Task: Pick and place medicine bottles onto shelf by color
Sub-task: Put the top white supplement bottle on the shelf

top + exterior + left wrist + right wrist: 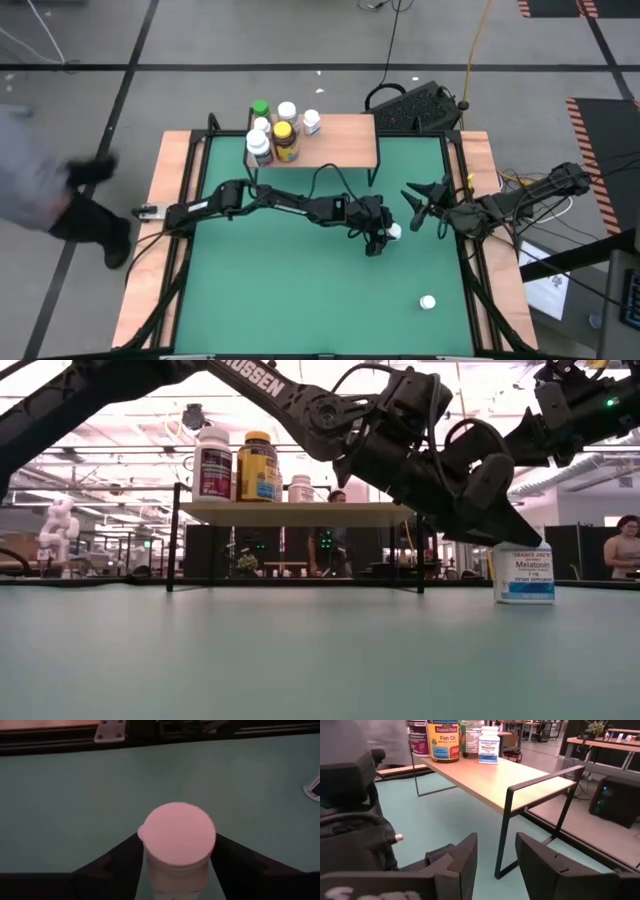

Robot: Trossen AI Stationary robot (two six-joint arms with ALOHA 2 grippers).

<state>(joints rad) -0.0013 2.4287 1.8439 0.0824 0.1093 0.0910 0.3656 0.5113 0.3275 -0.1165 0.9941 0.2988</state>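
Six bottles stand on the shelf (335, 140), the low wooden board on black legs at the table's twelve o'clock side. They bunch at its nine o'clock end: a green-capped bottle (260, 108), two white-capped bottles (287, 111) beside it, the amber fish oil bottle (285, 142) with its yellow cap, and a white-capped bottle with a dark red label (259, 149) nearest the edge. A smaller Melatonin bottle (312, 122) sits a little apart, toward three o'clock.

On the green table (280, 290), the left arm stretches from nine o'clock across to the middle. Its left gripper (385, 238) is down over a white Melatonin bottle (523, 574) that stands upright on the mat. From the left wrist view the white cap (178, 834) sits between the two dark fingers (112, 865), which flank it closely; I cannot tell whether they press it or only bracket it.

The right gripper (420, 200) waits near the shelf's three o'clock leg, its jaws parted and holding nothing, as the right wrist view shows.

One more white bottle (428, 301) sits alone toward five o'clock, well apart from both arms.

At the nine o'clock side of the room a person (50, 190) in grey stands beside the table.
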